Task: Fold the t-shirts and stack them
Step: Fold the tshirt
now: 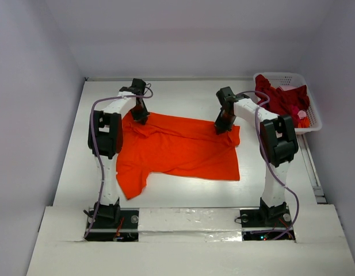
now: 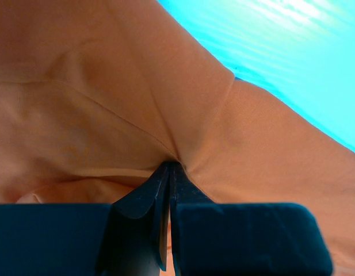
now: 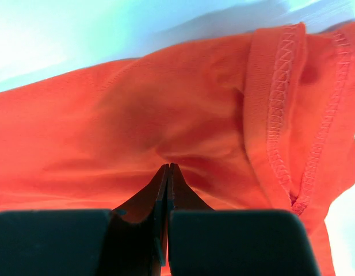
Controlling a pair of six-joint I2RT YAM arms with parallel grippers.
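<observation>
Nearest to the robot, the bright orange short-sleeved cloth t-shirt (image 1: 183, 152) lies spread on the flat white table (image 1: 73, 172). One sleeve hangs down toward the left arm's base. The cloth is mostly flat, with some wrinkles near its far left side.

At the far edge of the orange t-shirt stand both grippers. The left gripper (image 1: 141, 115) has its two black fingers pressed together on a pinch of the cloth, and in its wrist view the folds run out from the fingertips (image 2: 168, 167). The right gripper (image 1: 222, 126) is also closed on the cloth (image 3: 167, 168), just to the left of a stitched hem (image 3: 278, 115). So each arm holds the end of the far edge that is on its own side.

From both grippers the whole body of the shirt lies toward the robot. Its long axis runs from one gripper to the other, across the table. A fold would probably need both arms to lift together and carry this far edge toward the near edge, keeping the line between them straight.

Beyond the right gripper and to its right stands a white plastic lattice basket (image 1: 315, 112). In it the dark red cloth t-shirt (image 1: 281, 98) lies crumpled, not yet folded.
</observation>
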